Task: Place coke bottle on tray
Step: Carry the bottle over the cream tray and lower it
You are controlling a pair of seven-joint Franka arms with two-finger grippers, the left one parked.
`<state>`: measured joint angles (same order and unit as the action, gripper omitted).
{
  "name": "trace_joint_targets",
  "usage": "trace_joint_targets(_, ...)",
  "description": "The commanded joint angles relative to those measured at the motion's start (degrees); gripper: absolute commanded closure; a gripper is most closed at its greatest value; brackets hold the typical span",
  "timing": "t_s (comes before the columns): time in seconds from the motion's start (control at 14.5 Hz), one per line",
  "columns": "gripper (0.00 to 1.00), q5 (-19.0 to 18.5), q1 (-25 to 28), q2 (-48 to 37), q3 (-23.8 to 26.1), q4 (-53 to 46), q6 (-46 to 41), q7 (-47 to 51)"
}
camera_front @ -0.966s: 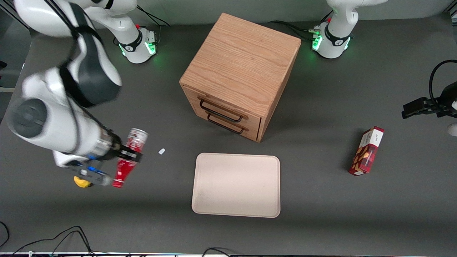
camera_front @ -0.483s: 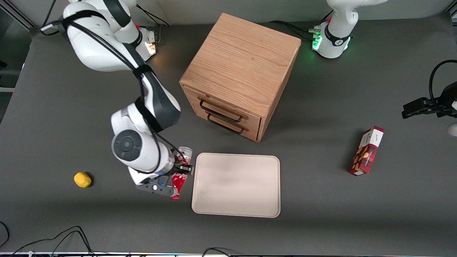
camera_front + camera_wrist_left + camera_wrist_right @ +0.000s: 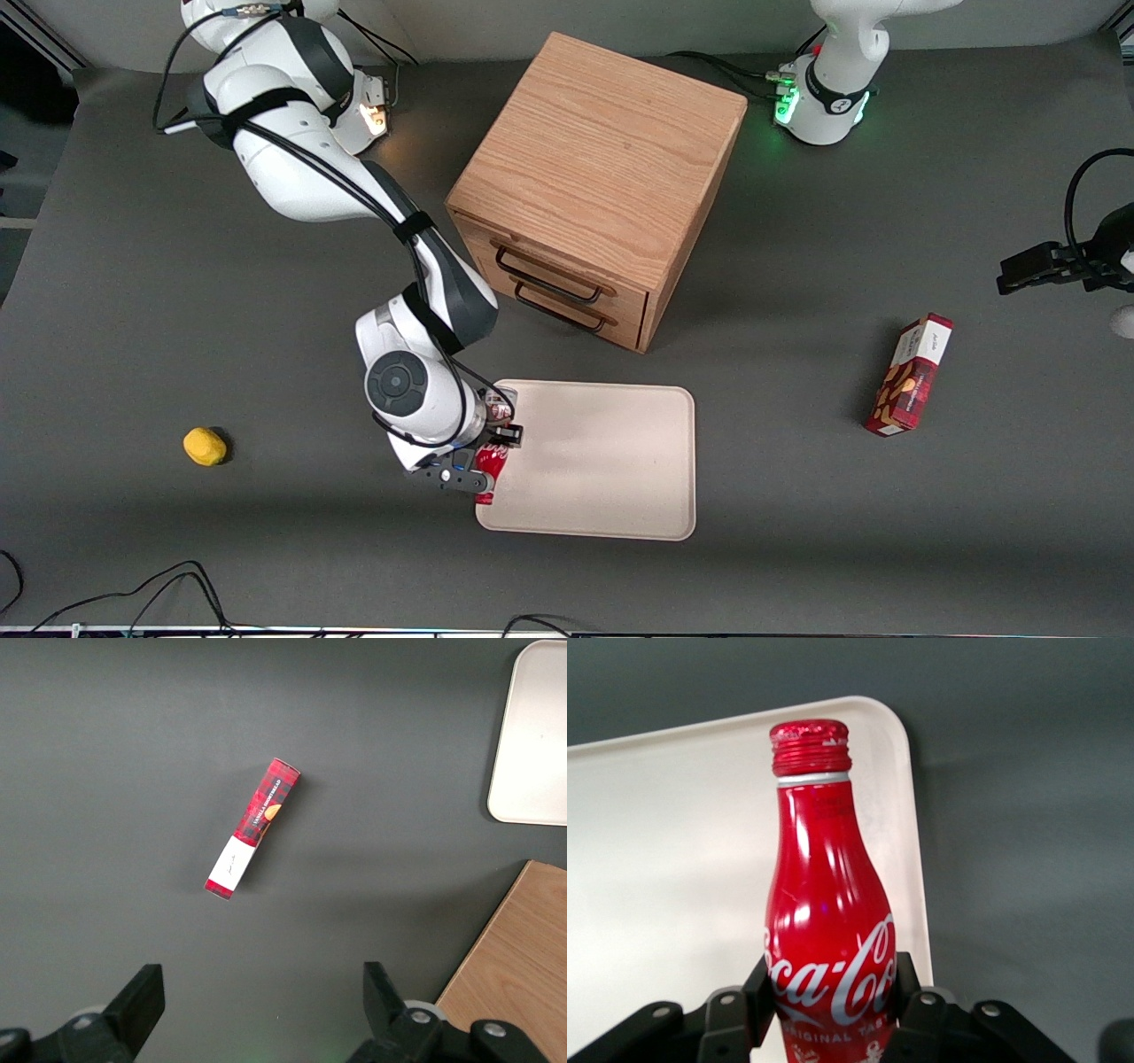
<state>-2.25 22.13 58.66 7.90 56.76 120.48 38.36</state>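
My right gripper (image 3: 494,434) is shut on the red coke bottle (image 3: 490,461), which lies level in the fingers with its neck pointing toward the front camera. It hangs over the working arm's end edge of the cream tray (image 3: 602,470). In the right wrist view the bottle (image 3: 826,912) with white script sits between the black fingers (image 3: 757,988), the gripper (image 3: 828,992) clamped on its body, its cap over the tray (image 3: 664,842) near a rounded corner.
A wooden two-drawer cabinet (image 3: 598,177) stands farther from the front camera than the tray. A yellow lump (image 3: 203,446) lies toward the working arm's end. A red snack box (image 3: 911,376) lies toward the parked arm's end, also in the left wrist view (image 3: 253,828).
The right arm has carried the bottle from near the yellow lump sideways toward the tray. The bottle now overlaps the tray's edge.
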Motion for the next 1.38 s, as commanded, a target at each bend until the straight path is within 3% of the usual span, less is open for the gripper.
trace_joint_targets(0.0,1.0,-0.6,1.5,3.5,-2.0,-3.4,2.0,-1.1)
trace_joint_targets(0.34,1.0,-0.7,1.8,5.5,-2.2,-3.4,3.5,-4.2)
trace_joint_targets(0.41,0.94,-0.7,1.8,5.6,-2.2,-3.3,4.3,-4.4)
trace_joint_targets(0.55,0.5,-0.7,1.8,5.9,-2.2,-3.3,4.5,-4.5)
trace_joint_targets(0.62,0.35,-0.7,1.8,5.9,-2.2,-3.3,4.5,-4.6)
trace_joint_targets(0.69,0.03,-0.7,1.8,5.9,-2.2,-3.3,4.5,-4.5)
trace_joint_targets(0.76,0.0,-0.7,1.8,5.9,-2.2,-3.2,4.5,-4.5)
trace_joint_targets(1.31,0.0,-0.8,1.8,5.9,-2.2,-3.1,4.5,-4.5)
